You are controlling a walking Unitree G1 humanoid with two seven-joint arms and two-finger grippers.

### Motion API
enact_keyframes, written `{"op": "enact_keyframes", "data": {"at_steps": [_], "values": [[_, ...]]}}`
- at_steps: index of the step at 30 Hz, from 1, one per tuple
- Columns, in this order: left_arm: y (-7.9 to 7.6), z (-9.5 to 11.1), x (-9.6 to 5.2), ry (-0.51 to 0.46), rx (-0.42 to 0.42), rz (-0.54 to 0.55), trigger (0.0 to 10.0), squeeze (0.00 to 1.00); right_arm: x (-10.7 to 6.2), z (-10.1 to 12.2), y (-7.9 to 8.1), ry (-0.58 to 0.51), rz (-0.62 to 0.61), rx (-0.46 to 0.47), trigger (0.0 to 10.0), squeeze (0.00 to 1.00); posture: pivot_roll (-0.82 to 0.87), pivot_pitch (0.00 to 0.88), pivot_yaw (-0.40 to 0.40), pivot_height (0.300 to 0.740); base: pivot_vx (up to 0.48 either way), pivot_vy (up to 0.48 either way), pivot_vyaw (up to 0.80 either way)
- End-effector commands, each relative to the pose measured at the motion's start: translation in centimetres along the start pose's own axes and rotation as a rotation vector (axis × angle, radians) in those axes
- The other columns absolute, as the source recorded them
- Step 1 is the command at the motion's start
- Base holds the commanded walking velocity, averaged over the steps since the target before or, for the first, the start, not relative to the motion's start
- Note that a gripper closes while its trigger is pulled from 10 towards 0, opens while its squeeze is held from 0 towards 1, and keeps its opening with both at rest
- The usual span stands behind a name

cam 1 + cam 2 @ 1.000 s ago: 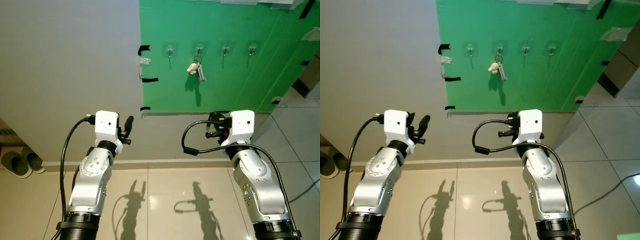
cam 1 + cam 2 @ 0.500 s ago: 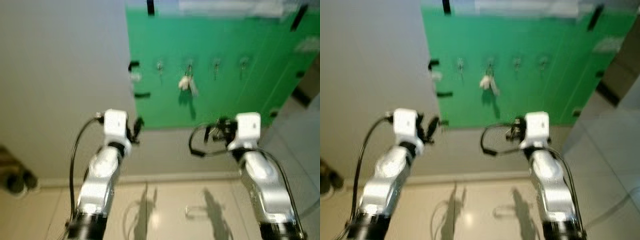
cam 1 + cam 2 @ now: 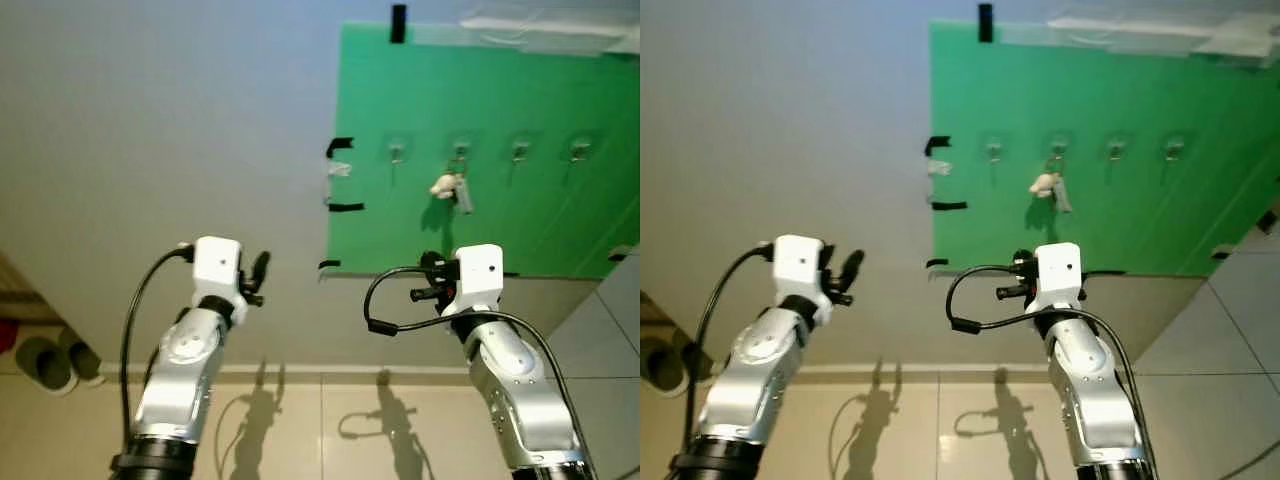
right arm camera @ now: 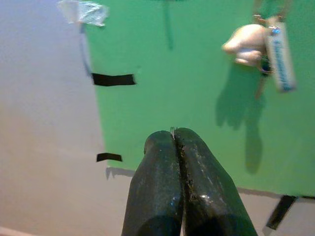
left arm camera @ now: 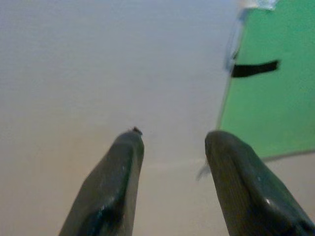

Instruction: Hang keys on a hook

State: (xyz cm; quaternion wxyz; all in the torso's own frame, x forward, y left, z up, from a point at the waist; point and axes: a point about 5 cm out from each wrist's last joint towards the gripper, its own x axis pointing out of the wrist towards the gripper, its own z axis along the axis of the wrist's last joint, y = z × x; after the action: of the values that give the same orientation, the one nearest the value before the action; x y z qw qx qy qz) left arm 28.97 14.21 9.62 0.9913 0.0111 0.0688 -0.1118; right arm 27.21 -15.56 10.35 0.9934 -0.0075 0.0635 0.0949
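Keys hung; both grippers empty.
The keys (image 3: 452, 189), with a white charm, dangle from the second hook (image 3: 459, 152) on the green board (image 3: 500, 230), upper right. Right gripper (image 4: 174, 135) fingers pressed together, left gripper (image 5: 170, 142) fingers apart; the job looks finished.

You're looking at a home entryway, by the signs: a plain grey wall (image 3: 150, 120) meeting a glossy beige tiled floor (image 3: 330, 430), with a pair of slippers (image 3: 55, 360) parked by the skirting on your left. A green sheet (image 3: 500, 120) is taped to the wall with black tape (image 3: 398, 22), carrying a row of stick-on hooks (image 3: 520, 152), one holding keys (image 3: 452, 188).
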Motion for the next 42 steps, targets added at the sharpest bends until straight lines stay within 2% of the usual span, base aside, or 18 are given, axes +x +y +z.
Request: {"op": "enact_keyframes", "data": {"at_steps": [1, 5, 9, 14, 18, 22, 25, 29, 31, 33, 35, 36, 37, 42], "values": [[0.4, 0.3, 0.2, -0.005, 0.017, 0.003, 10.0, 0.00, 0.3, 0.9, 0.1, -0.030, 0.009, -0.008, 0.0, 0.00, -0.01, 0.000, 0.013, 0.740, 0.000, 0.480, 0.00], [0.7, 0.7, 0.6, -0.010, 0.047, -0.003, 10.0, 0.00, 0.9, 0.9, 0.2, -0.015, 0.019, -0.008, 0.0, 0.00, 0.00, 0.000, 0.022, 0.740, 0.000, 0.240, -0.40], [1.1, 0.9, 1.0, -0.003, 0.038, 0.013, 10.0, 0.00, 1.2, 1.0, 0.3, -0.026, 0.012, -0.003, 0.0, 0.00, 0.00, 0.000, 0.027, 0.740, 0.000, 0.000, -0.78], [0.7, 1.4, 1.5, -0.015, 0.072, -0.011, 10.0, 0.00, 1.5, 1.0, 0.5, -0.027, 0.011, -0.017, 0.0, 0.00, -0.01, 0.000, 0.037, 0.740, 0.000, 0.000, -0.78], [0.6, 1.6, 1.7, -0.032, 0.050, -0.013, 10.0, 0.00, 1.6, 1.0, 0.6, -0.010, 0.023, 0.006, 0.0, 0.00, -0.02, 0.000, 0.041, 0.740, 0.000, 0.000, -0.13], [0.3, 1.1, 1.3, -0.028, 0.018, -0.020, 10.0, 0.00, 1.2, 1.1, 0.4, -0.038, -0.003, -0.040, 0.0, 0.00, -0.03, 0.000, 0.051, 0.740, 0.000, 0.000, -0.20], [0.5, 0.5, 0.5, -0.022, -0.006, 0.017, 10.0, 0.00, 1.2, 1.0, 0.5, -0.048, -0.002, -0.026, 0.0, 0.00, -0.02, 0.000, 0.045, 0.740, 0.000, 0.000, 0.00], [1.7, -1.0, -1.2, 0.010, -0.041, 0.085, 10.0, 0.00, 0.6, 1.3, 0.4, -0.099, -0.052, 0.005, 0.0, 0.00, -0.01, 0.000, 0.022, 0.740, 0.000, 0.000, 0.00], [3.0, -2.0, -3.5, 0.033, -0.003, 0.090, 10.0, 0.00, -1.2, 0.7, -0.2, -0.099, -0.117, -0.014, 0.0, 0.00, 0.00, 0.000, 0.008, 0.740, 0.000, 0.000, 0.00], [4.0, -3.8, -6.5, 0.090, 0.036, 0.082, 10.0, 0.00, -3.9, -1.3, -0.5, -0.038, -0.125, -0.061, 0.0, 0.00, 0.01, 0.000, 0.003, 0.740, 0.000, 0.000, 0.00], [4.3, -4.6, -8.6, 0.108, 0.048, 0.063, 10.0, 0.00, -6.3, -3.6, -0.2, 0.049, -0.096, -0.077, 0.0, 0.00, 0.03, 0.000, -0.011, 0.740, 0.000, 0.000, 0.00], [4.3, -4.6, -8.6, 0.108, 0.048, 0.063, 10.0, 0.00, -6.3, -3.6, -0.2, 0.049, -0.096, -0.077, 0.0, 0.00, 0.03, 0.000, -0.011, 0.740, 0.000, 0.000, 0.00], [4.3, -4.4, -9.2, 0.081, 0.032, 0.056, 10.0, 0.00, -7.6, -4.7, 0.1, 0.088, -0.068, -0.076, 0.0, 0.00, 0.04, 0.000, -0.020, 0.740, 0.000, 0.000, 0.00], [3.2, -4.3, -8.1, 0.017, -0.015, 0.061, 10.0, 0.00, -7.0, -4.6, 0.7, 0.057, -0.039, -0.086, 0.0, 0.00, 0.05, 0.000, -0.048, 0.740, 0.000, 0.000, 0.00]]}}
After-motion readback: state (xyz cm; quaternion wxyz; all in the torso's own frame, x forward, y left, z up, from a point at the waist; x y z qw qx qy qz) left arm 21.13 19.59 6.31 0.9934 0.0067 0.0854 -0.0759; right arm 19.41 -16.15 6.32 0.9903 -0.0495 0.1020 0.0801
